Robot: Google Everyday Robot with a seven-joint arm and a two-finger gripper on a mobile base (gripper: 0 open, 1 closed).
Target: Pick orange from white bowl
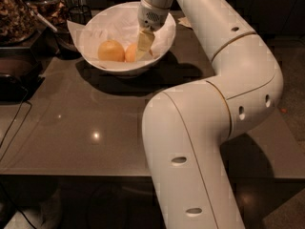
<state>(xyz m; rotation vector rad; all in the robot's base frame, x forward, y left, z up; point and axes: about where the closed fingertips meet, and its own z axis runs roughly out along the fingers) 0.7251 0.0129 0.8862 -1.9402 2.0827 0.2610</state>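
Note:
The white bowl (pixel 161 30), lined with crumpled white paper, stands at the back of the dark table. Two round fruits lie in it. The paler golden fruit (pixel 110 50) is on the left. The deeper-coloured orange (pixel 130 53) is just right of it and partly hidden behind my gripper. My gripper (pixel 144 46) reaches down into the bowl from above and sits right at the orange's right side, touching or nearly touching it. My white arm bends across the right half of the view.
A jar of dark nuts (pixel 14 13) and other dark containers (pixel 78 14) stand at the back left next to the bowl. A black cable (pixel 10 128) runs over the table's left side. The table's front edge (pixel 71 174) is near.

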